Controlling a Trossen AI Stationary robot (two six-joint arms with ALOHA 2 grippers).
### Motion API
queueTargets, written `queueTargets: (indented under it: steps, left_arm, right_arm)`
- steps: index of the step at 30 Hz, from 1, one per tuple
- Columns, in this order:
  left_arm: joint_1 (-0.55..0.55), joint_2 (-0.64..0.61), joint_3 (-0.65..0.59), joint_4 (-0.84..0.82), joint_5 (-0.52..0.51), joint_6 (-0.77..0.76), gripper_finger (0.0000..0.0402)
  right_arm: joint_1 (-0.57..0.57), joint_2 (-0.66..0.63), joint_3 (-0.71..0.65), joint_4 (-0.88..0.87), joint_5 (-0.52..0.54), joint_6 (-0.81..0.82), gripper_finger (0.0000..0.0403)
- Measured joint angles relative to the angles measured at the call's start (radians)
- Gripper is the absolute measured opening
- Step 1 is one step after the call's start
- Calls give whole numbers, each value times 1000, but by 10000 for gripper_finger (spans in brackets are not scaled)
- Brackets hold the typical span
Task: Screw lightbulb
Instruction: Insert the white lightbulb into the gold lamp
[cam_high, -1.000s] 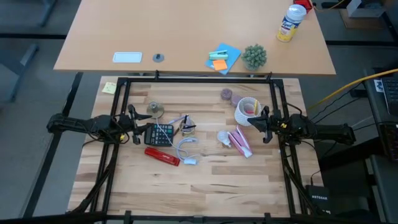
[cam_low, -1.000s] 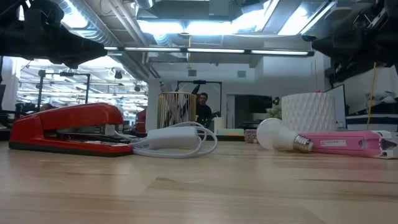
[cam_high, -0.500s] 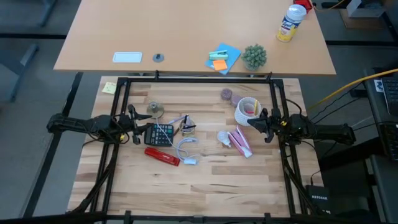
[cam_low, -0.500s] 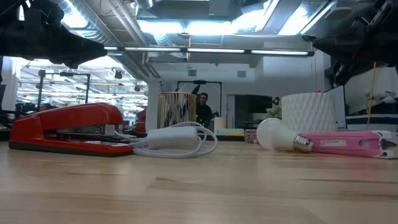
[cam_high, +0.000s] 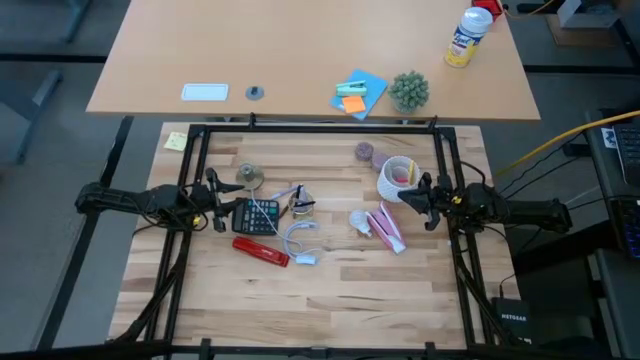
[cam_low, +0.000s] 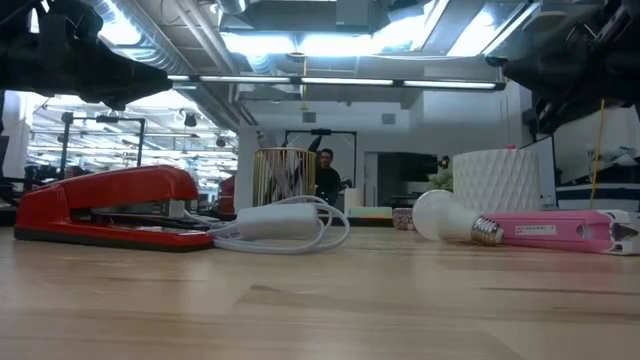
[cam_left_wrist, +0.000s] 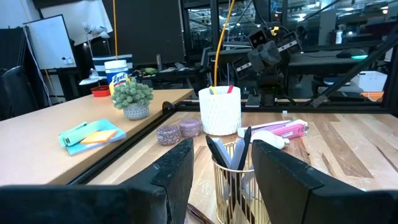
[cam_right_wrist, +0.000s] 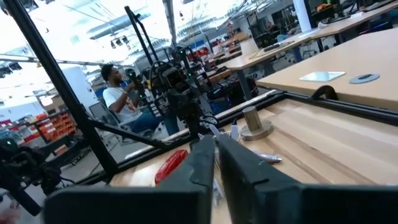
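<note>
The lightbulb (cam_high: 360, 221), small and frosted white with a silvery screw end, lies on its side on the wooden table beside a pink packet (cam_high: 388, 230). In the low view the lightbulb (cam_low: 445, 216) has its screw end toward the packet. My left gripper (cam_high: 215, 205) hovers level at the table's left side with its fingers apart (cam_left_wrist: 222, 180), holding nothing. My right gripper (cam_high: 418, 200) hovers level at the right side, near the white cup (cam_high: 397, 178). Only a narrow slit shows between its fingers (cam_right_wrist: 217, 168). Both are well clear of the bulb.
Between the arms lie a calculator (cam_high: 256, 216), a red stapler (cam_high: 261, 250), a white looped cable (cam_high: 300, 240) and a gold wire pen holder (cam_high: 300, 203). A small metal stand with a round base (cam_high: 249, 176) sits at the far left. The black frame (cam_high: 320, 128) borders the work area.
</note>
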Motion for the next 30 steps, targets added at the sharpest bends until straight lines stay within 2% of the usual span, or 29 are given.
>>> queueTargets:
  steps: [5, 7, 11, 18, 30]
  left_arm:
    - [0, 0, 0, 0, 0, 0, 155]
    - [0, 0, 0, 0, 0, 0, 155]
    - [0, 0, 0, 0, 0, 0, 155]
    - [0, 0, 0, 0, 0, 0, 155]
    - [0, 0, 0, 0, 0, 0, 155]
  right_arm:
    - [0, 0, 0, 56, -5, 26, 119]
    - [0, 0, 4, 83, -40, 27, 151]
    - [1, 31, 69, 80, -68, 23, 192]
    - [1, 250, 223, 47, -79, 24, 194]
    - [1, 831, 680, -440, -80, 236, 188]
